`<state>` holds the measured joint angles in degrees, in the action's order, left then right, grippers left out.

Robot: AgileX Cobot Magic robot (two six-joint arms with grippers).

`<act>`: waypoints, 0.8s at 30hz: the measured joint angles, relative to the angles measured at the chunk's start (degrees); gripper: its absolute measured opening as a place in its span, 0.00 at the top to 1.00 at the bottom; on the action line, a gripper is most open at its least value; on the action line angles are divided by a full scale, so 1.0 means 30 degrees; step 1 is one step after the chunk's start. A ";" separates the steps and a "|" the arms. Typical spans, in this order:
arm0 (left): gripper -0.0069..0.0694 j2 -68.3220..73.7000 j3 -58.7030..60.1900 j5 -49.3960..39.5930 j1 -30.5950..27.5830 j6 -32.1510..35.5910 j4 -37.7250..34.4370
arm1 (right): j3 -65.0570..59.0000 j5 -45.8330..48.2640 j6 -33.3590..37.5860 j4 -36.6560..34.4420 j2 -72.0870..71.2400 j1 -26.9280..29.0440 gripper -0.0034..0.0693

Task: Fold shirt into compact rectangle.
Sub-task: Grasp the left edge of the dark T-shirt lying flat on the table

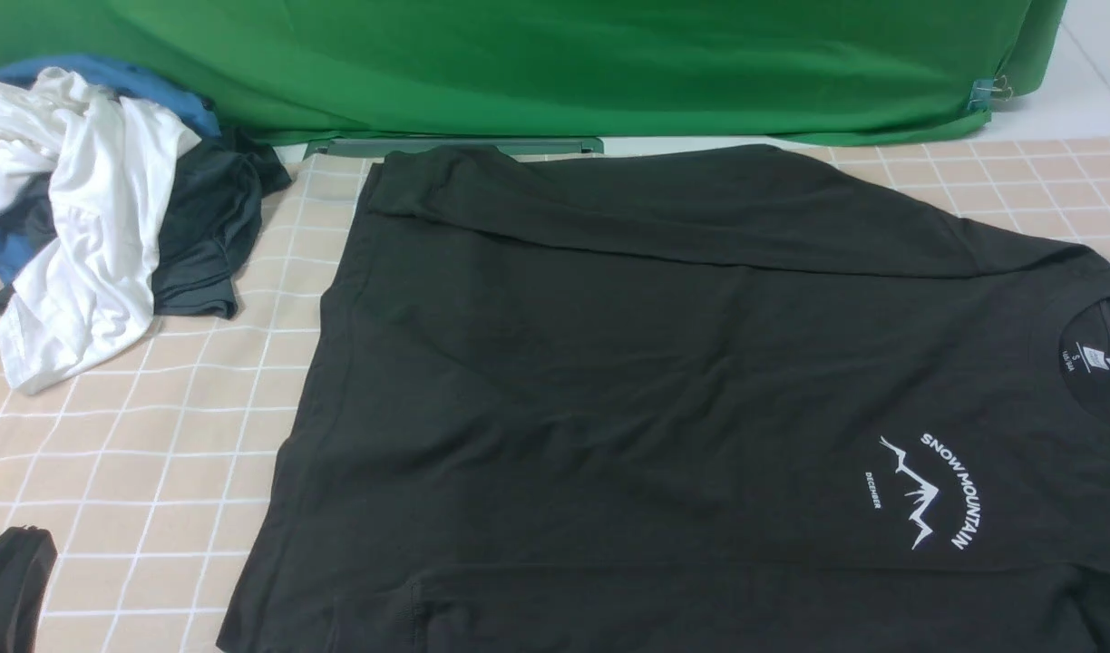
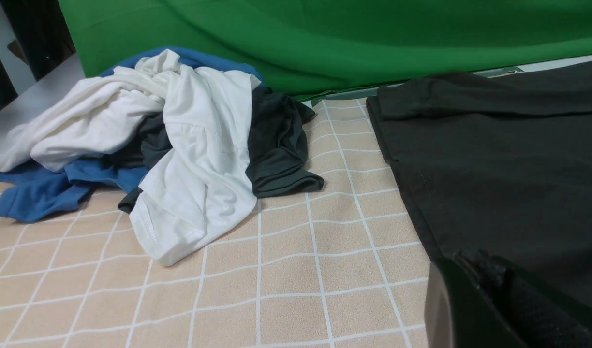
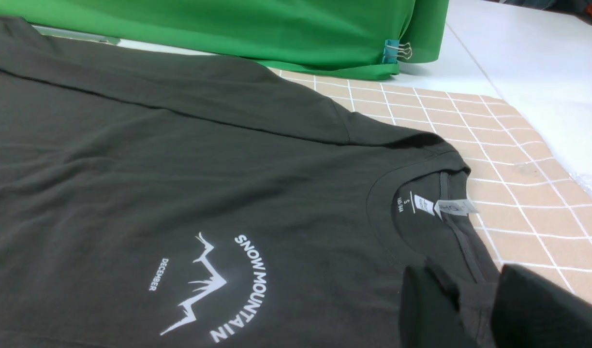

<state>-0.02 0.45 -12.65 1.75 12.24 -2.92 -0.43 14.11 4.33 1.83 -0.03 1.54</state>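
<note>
- We take 12 o'clock as pointing away from the robot across the beige white-gridded tablecloth (image 1: 156, 453).
- The large black cotton T-shirt (image 1: 609, 381) lies flat at the centre of the cloth. Its crew neck is at 3 o'clock and its hem at 9 o'clock. We judge that this sideways lay gives each arm one end to work.
- The 12 o'clock long side lies turned in over the body, which narrows the shirt towards a rectangle. The white mountain-outline chest print (image 1: 931, 490) faces up.
- The crumpled white garment (image 1: 92, 227), the blue garment (image 1: 111, 77) and the smaller dark grey garment (image 1: 206, 236) are heaped at 10 o'clock, clear of the shirt.
- The left gripper (image 2: 470, 280) sits at 8 o'clock, off the hem, with its claw pressed together on nothing.
- The right gripper (image 3: 470, 290) is at the near shoulder, beside the collar and the white neck label (image 3: 455, 207). Its fingers stand apart with nothing in the gap. They do not pinch the shirt.
- The 6 o'clock edge of the shirt is cut off, though a crease there may be a second fold.
- A sleeve is visible, folded along the 12 o'clock side.
- The front view omits the right gripper.
- The label print is too small to read.
</note>
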 joint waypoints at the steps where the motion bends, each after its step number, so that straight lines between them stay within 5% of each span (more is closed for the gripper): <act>1: 0.88 0.0000 0.0000 0.0000 0.0000 0.0018 0.0000 | 0.0000 0.0000 0.0000 0.0000 0.0000 0.0000 0.61; 24: 0.88 0.0000 0.0000 0.0082 0.0000 0.0018 0.0223 | 0.0000 0.0000 0.0000 0.0000 0.0000 0.0000 0.61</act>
<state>-0.02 0.45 -12.40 1.75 12.29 -2.25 -0.43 14.11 4.33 1.83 -0.03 1.54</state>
